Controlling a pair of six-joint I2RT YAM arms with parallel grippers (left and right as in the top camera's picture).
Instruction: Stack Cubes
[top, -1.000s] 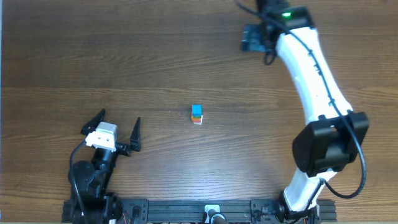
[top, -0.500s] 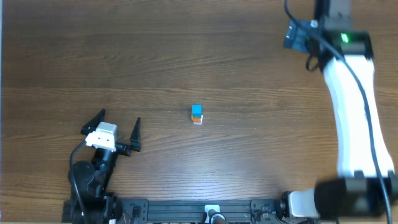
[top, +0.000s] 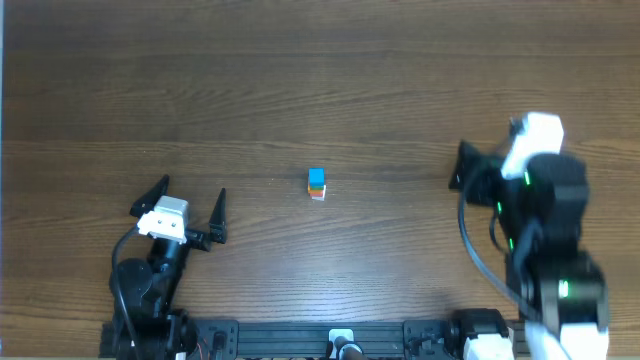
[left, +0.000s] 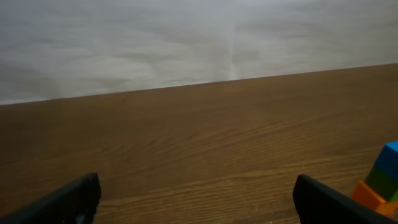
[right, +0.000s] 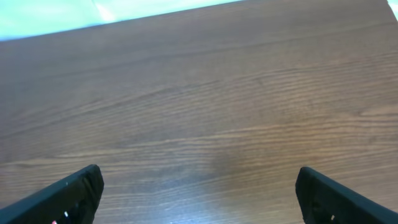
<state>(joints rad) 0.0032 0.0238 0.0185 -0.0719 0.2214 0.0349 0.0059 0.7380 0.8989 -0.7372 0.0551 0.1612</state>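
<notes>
One cube stack (top: 316, 184); blue on top

Bright, even light, faint soft shadows, mild sheen on table (top: 200, 80)

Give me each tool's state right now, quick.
Left tool: open, holding nothing.
Right tool: open, holding nothing.

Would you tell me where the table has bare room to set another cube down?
The far half of the table is bare, as are the gaps between the stack and the left gripper, and the stack and the right gripper. The arm bases crowd the near edge.
</notes>
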